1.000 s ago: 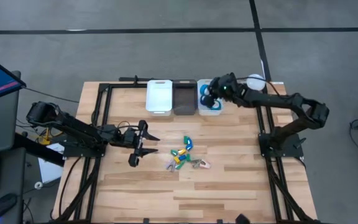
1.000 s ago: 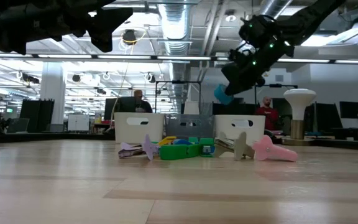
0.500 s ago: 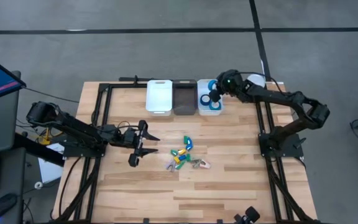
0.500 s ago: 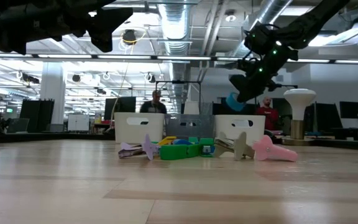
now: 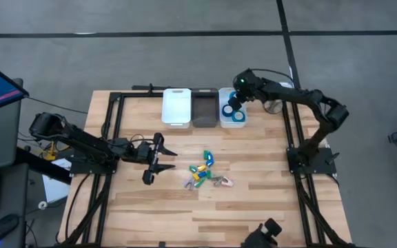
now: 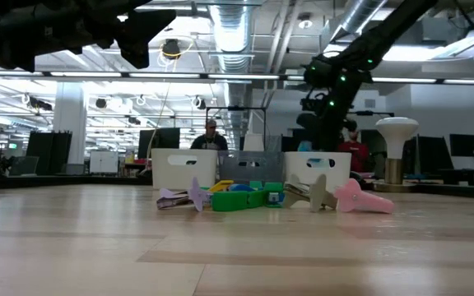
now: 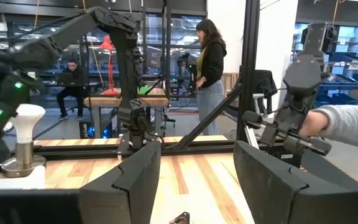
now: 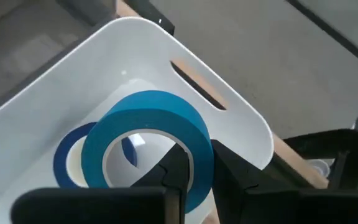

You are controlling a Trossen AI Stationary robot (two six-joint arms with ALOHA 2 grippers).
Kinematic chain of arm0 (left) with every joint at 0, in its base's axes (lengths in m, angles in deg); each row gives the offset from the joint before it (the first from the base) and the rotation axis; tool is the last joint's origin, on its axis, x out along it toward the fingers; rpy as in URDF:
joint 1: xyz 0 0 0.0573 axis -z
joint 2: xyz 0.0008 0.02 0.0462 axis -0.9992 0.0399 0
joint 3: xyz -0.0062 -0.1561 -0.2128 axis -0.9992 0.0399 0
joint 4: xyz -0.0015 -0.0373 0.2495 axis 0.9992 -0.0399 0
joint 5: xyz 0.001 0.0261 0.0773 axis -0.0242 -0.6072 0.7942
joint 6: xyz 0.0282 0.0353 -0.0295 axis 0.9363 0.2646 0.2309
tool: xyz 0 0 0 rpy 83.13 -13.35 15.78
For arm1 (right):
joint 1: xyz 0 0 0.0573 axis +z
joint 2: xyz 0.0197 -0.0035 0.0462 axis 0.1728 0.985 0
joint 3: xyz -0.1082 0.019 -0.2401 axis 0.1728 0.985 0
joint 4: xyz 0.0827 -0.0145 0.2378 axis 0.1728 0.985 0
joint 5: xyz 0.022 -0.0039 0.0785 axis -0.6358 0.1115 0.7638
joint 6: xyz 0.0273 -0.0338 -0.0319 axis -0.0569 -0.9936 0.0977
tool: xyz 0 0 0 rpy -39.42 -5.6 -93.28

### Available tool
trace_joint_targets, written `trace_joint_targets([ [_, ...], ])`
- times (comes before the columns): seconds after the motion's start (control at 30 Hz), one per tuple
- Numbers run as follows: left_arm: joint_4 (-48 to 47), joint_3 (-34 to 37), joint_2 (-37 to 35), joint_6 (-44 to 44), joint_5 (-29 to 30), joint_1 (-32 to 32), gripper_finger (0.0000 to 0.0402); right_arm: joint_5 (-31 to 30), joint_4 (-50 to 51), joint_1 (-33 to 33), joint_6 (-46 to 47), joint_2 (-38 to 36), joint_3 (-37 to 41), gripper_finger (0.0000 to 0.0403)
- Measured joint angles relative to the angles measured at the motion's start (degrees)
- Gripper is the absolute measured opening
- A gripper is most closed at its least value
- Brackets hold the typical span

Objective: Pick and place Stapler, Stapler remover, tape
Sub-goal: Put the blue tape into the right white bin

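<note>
My right gripper [image 5: 234,105] hangs over the right white bin [image 5: 242,122] at the table's far edge, shut on a blue tape roll [image 8: 148,140]. In the low view it [image 6: 309,140] reaches down behind that bin [image 6: 319,168]. A second blue roll [image 8: 67,158] lies flat on the bin's floor. A pile of small green, yellow, blue and pink pieces [image 5: 205,172] rests on the table's middle. My left gripper [image 5: 154,160] hovers open to the left of the pile, fingers spread [image 7: 194,186]. My right gripper holds the blue tape roll by its ring wall [image 8: 199,163], one finger [image 8: 174,167] inside the hollow core and the other [image 8: 232,171] outside. It comes from above, pointing down into the bin. The roll is tilted and lifted clear above the bin's floor.
A second white bin [image 5: 176,107] and a grey bin [image 5: 204,107] stand beside the right one. A white lamp-like stand [image 6: 396,152] sits at the far right corner. Black frame rails [image 5: 112,124] run along the table's sides. A person's sleeve [image 7: 347,124] shows beyond the table.
My right gripper, still shut on the blue roll, has come down from above the right white bin until its fingers and the roll sit behind the bin's rim in the low view. Its arm has swung a little toward the table's left.
</note>
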State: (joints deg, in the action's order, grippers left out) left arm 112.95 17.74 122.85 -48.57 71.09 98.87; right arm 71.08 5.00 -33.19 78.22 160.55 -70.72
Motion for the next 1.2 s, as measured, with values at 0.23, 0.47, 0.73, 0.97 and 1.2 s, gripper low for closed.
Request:
trace_joint_targets([
  [0.23,0.0,0.0,0.0,-0.2,0.0,0.0,0.0195,-0.1,16.2,-0.9,-5.4,5.4,-13.0,0.0043],
  [0.47,-0.1,0.0,0.0,-0.2,0.0,0.0,0.0195,1.4,23.3,-0.5,-9.5,9.3,-18.0,0.0043],
  [0.73,-0.2,0.0,0.0,-0.2,0.0,0.0,0.0195,-1.1,22.6,0.4,-10.1,12.9,-17.9,0.0043],
  [0.97,-0.3,0.0,0.0,-0.2,0.0,0.0,0.0195,-3.7,20.9,0.4,-10.0,13.0,-17.9,0.0043],
  [1.2,-0.3,0.0,0.0,-0.2,0.0,0.0,0.0195,-5.2,19.8,0.4,-10.0,13.0,-17.9,0.0043],
])
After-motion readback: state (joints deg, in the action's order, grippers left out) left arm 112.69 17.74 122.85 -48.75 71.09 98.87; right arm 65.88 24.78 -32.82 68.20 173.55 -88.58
